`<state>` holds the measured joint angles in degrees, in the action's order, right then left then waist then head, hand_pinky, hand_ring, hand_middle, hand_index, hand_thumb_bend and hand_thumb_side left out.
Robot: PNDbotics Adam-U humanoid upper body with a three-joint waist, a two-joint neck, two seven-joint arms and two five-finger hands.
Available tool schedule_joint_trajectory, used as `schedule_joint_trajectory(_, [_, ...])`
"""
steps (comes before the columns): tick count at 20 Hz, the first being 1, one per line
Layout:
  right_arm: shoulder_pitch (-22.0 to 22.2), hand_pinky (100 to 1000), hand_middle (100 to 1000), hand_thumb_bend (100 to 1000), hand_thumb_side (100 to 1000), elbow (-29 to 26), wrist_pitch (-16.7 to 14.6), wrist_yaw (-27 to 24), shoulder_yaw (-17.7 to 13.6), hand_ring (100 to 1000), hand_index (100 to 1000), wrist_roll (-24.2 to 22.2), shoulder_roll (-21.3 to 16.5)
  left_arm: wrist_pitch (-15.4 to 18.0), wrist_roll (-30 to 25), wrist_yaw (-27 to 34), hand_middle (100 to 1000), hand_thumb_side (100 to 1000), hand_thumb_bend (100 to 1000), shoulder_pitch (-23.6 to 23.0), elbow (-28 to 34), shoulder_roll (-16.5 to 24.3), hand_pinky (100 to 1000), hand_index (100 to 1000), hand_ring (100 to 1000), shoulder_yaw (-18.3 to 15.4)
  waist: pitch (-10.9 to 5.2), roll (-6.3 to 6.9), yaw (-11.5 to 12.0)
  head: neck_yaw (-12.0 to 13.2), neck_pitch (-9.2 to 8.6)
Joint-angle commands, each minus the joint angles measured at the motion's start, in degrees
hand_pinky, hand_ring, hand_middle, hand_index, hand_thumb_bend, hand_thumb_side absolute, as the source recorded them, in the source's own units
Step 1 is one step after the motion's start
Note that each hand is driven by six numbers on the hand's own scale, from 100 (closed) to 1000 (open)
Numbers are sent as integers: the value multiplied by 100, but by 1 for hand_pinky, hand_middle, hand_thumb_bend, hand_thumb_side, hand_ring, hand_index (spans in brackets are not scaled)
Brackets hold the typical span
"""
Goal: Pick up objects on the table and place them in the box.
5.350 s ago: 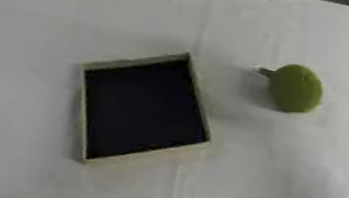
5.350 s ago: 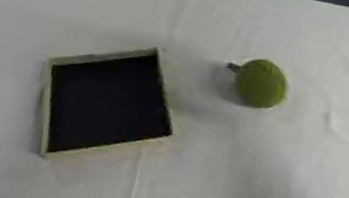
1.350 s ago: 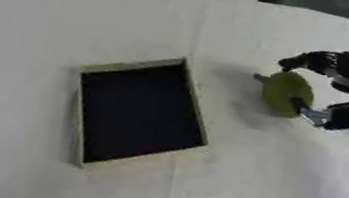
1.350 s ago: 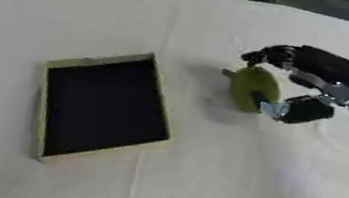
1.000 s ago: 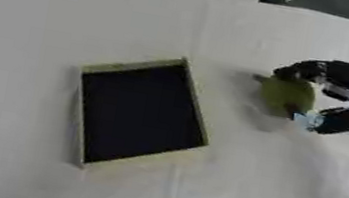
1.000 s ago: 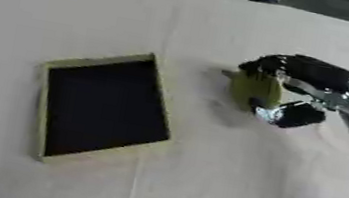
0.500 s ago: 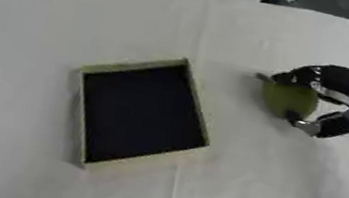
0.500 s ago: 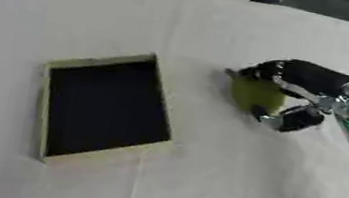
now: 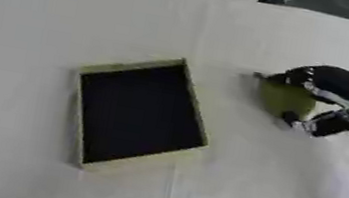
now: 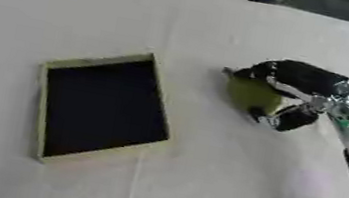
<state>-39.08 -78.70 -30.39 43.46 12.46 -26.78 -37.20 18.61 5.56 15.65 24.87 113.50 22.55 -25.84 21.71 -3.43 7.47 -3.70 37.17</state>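
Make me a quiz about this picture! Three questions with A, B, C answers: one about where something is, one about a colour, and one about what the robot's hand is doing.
1. Where is the round green fruit-like object compared with the shallow tan box with a dark inside?
A. Inside the box
B. On the white tablecloth, on the box's right
C. On the box's left

2. What colour is the inside of the box?
A. Dark, nearly black
B. Red
C. Bright yellow

3. What is the robot's right hand doing?
A. Lying flat and open
B. Reaching into the box
C. Curling round the green object

Answers:
1. B: it sits on the cloth, apart from the box's right edge.
2. A: the box's floor looks nearly black inside its tan rim.
3. C: fingers arch over the object, with the thumb below.
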Motion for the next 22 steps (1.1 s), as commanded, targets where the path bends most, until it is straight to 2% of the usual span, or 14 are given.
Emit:
schedule_joint_trajectory(1, [16,815,792,135,238,-177,-40,-95,-50,834,962,29,-99,-1,-19,38,643,489,100,57,110,99,499,663,635,6,-113,33,9,-96,-30])
schedule_joint_trajectory(3, [43,828,833,122,257,-389,-32,-231,-88,856,964,54,-170,-4,-23,35,643,488,100,59,110,103,499,663,636,7,-115,25,8,-113,-27])
schedule_joint_trajectory(9, [184,843,845,100,271,-974,191,-725,-322,882,962,109,-422,-8,-19,32,643,490,100,60,110,114,499,663,636,7,-121,10,-2,-58,-25])
schedule_joint_trajectory(14, [202,865,864,100,359,-1095,244,-1142,-435,913,970,-150,-578,-11,-23,31,643,491,100,52,110,117,499,663,637,7,-123,4,1,-54,-27])
schedule_joint_trajectory(16, [176,877,870,100,359,-1068,232,-1243,-458,929,970,-295,-640,-12,-23,32,642,490,100,54,110,117,499,663,637,8,-126,1,5,-59,-27])
schedule_joint_trajectory(20, [94,903,888,128,307,-959,126,-1249,-468,953,976,-596,-758,-16,-26,34,642,491,100,55,110,120,499,663,637,12,-132,-9,10,-58,-22])
schedule_joint_trajectory(21, [65,913,894,214,240,-918,99,-1232,-466,961,980,-670,-784,-16,-28,34,642,491,100,55,110,121,499,663,638,13,-134,-11,10,-58,-20])
schedule_joint_trajectory(22, [25,917,897,239,228,-861,73,-1209,-457,965,981,-749,-816,-17,-30,34,642,491,100,54,110,122,499,663,638,15,-136,-13,10,-59,-16])
